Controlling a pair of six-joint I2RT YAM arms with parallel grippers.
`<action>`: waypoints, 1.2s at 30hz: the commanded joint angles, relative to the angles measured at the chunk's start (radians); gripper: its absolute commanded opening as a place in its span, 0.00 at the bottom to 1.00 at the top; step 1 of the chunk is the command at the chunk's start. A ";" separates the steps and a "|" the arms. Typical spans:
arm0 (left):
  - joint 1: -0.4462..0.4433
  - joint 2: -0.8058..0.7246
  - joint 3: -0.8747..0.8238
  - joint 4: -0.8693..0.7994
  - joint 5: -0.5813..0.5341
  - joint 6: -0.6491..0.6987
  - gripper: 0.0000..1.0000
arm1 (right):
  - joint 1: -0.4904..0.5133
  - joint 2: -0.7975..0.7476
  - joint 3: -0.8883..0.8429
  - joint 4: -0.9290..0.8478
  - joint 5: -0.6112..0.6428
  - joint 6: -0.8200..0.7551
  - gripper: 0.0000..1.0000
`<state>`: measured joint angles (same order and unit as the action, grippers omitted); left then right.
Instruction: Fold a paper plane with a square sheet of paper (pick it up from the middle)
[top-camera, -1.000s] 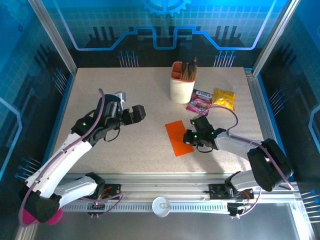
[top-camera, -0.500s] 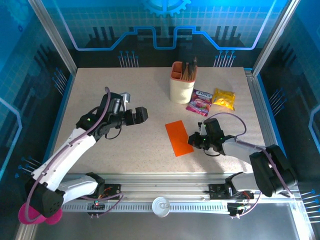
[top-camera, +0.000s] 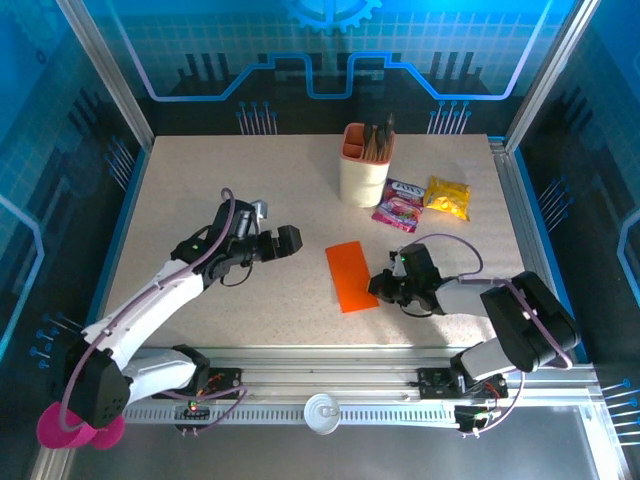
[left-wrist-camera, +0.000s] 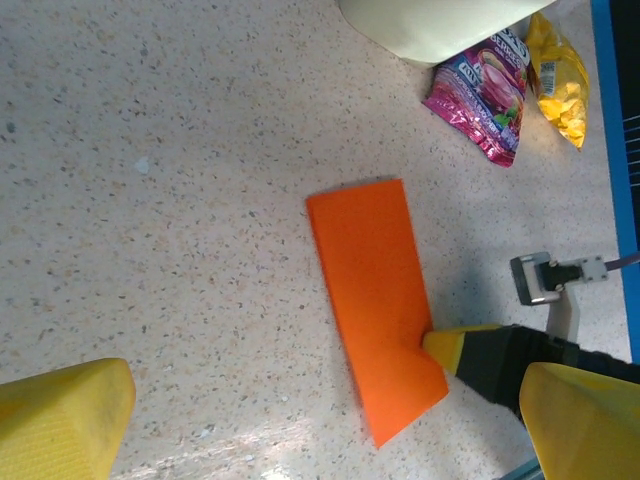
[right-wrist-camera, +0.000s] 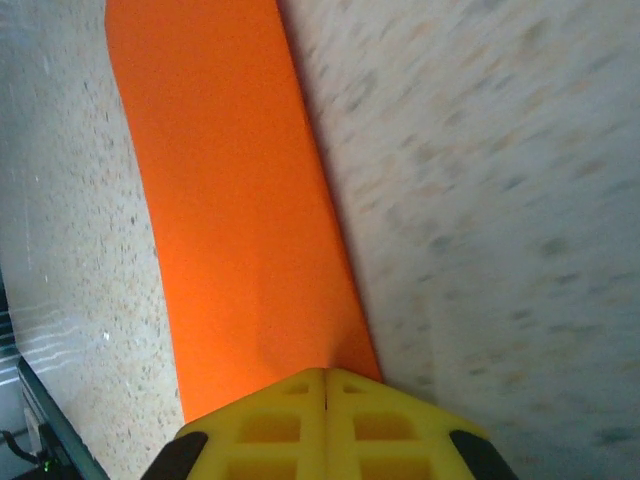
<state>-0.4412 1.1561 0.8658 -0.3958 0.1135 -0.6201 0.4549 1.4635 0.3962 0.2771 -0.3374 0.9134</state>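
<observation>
**Containers.** A beige pen cup (top-camera: 363, 177) with an orange insert stands upright at the far centre of the table (top-camera: 190, 190). It holds dark stick-like items (top-camera: 380, 138); their type can't be told. Right of the cup lie a pink snack packet (top-camera: 399, 207) and a yellow snack packet (top-camera: 447, 197), both flat, just beside each other and apart from the cup.

**Task item.** The square sheet of paper (top-camera: 350, 277) lies flat on the table near centre, between the two arms. It shows as a long orange rectangle, approx. half as wide as it is long. In the top view its long axis runs far to near, with the near end leaning to the right. The far short edge faces the cup but is well apart from it. It has square corners and no pointed nose.

**Left gripper** (top-camera: 291, 240). It hovers left of the paper without touching it. The jaws stand spread wide and hold nothing. In the left wrist view the yellow fingers (left-wrist-camera: 65, 420) sit at either bottom corner, with the paper in view between them.

**Right gripper** (top-camera: 377, 288). It is low at the table, with the jaws fully closed together. The tips meet the paper's right long edge close to its near corner. In the right wrist view the joined pads (right-wrist-camera: 300, 430) sit at that edge. Whether they pinch the edge or only touch it can't be told.
</observation>
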 joint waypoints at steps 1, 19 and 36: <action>0.007 0.030 -0.049 0.090 0.044 -0.055 1.00 | 0.099 0.035 0.082 -0.024 0.069 0.091 0.00; -0.124 0.078 -0.123 0.183 -0.054 -0.125 1.00 | 0.137 -0.119 0.086 -0.170 0.040 -0.056 0.00; -0.159 0.154 -0.137 0.288 -0.063 -0.195 1.00 | 0.195 0.089 -0.010 0.128 0.042 0.113 0.00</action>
<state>-0.5922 1.2953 0.7219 -0.1452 0.0631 -0.7868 0.5995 1.4940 0.3859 0.3531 -0.3218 0.9565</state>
